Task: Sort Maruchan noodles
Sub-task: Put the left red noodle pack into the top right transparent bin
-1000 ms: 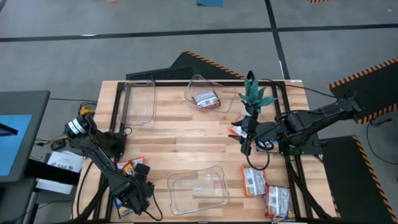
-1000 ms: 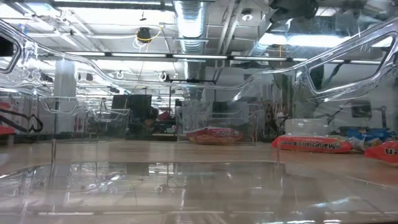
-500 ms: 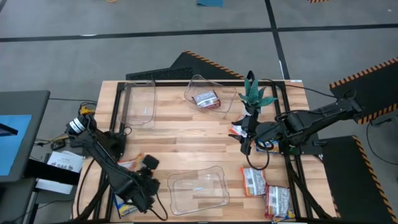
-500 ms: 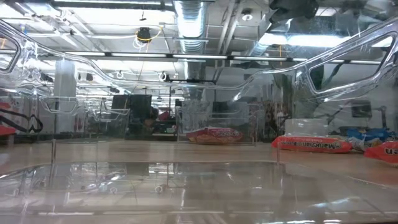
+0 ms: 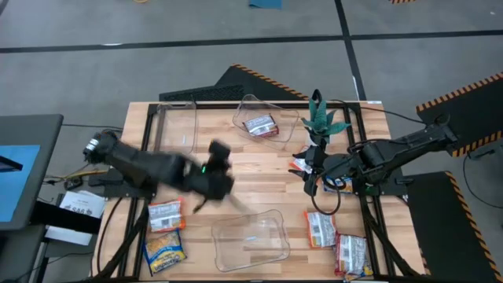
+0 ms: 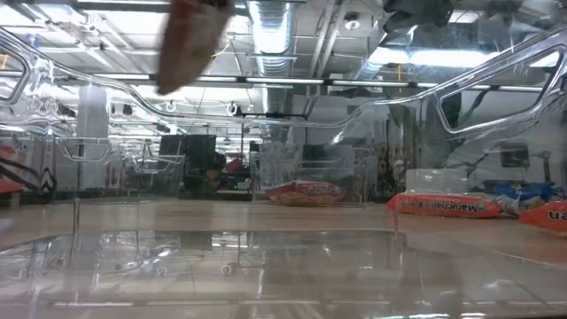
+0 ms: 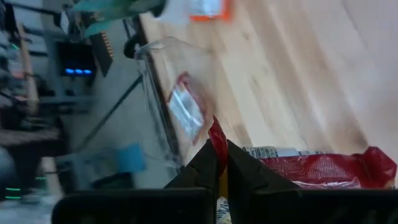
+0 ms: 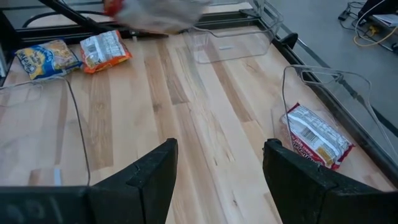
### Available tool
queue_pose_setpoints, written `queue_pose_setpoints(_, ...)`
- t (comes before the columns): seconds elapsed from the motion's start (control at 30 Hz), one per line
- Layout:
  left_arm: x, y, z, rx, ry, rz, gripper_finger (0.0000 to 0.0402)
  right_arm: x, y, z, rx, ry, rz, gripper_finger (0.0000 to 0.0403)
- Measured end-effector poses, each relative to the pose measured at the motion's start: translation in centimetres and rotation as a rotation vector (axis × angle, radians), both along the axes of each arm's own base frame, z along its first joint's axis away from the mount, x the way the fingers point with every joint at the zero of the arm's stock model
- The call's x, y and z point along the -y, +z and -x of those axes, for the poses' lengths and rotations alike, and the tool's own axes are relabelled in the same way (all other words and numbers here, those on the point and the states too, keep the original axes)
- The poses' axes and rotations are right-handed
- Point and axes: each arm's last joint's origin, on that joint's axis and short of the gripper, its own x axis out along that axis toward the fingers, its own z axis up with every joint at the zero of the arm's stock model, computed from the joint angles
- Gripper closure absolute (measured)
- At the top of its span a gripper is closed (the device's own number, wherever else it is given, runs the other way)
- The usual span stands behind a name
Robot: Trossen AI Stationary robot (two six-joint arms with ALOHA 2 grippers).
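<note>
The bench (image 5: 259, 177) carries three clear bins. The far-middle bin (image 5: 263, 114) holds one red packet (image 5: 260, 125); the far-left bin (image 5: 174, 130) and near bin (image 5: 250, 240) hold nothing. The left gripper (image 5: 220, 169), mid-bench, is clamped on a red packet (image 7: 323, 169). The right gripper (image 5: 310, 174) waits near the right edge, fingers wide. Other packets lie near the near corners.

Left arm: reaches from the table's left edge toward the table's middle, raised above the surface. Left gripper (image 5: 214, 174): at the arm's far end, fingers (image 7: 205, 167) pressed together on the red edge of a noodle packet (image 7: 317, 169), which hangs from the fingertips.

Right arm: folded and raised at the table's right side, elbow outward. Right gripper (image 8: 221, 163): fingers spread wide, nothing between them, pointing toward the table's middle.
</note>
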Motion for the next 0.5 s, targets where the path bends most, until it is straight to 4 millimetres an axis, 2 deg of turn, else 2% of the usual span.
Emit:
queue_pose_setpoints(0.1,-5.1,1.8,-1.2,0.140,0.008,0.137,0.0401,0.0,0.0,0.0,-0.001,0.002,0.004,0.0147)
queue_pose_setpoints(0.2,-9.7,2.5,-2.4,0.313,-0.066,0.235,0.0401,0.0,0.0,0.0,-0.001,0.002,0.004,0.0147)
queue_pose_setpoints(0.33,-14.9,2.0,-3.6,0.555,-0.128,0.292,0.0401,0.0,0.0,0.0,-0.003,0.005,0.009,0.0147)
queue_pose_setpoints(0.5,-20.7,-0.1,-4.7,0.819,-0.110,0.281,0.0401,0.0,0.0,0.0,-0.005,0.014,0.024,0.0147)
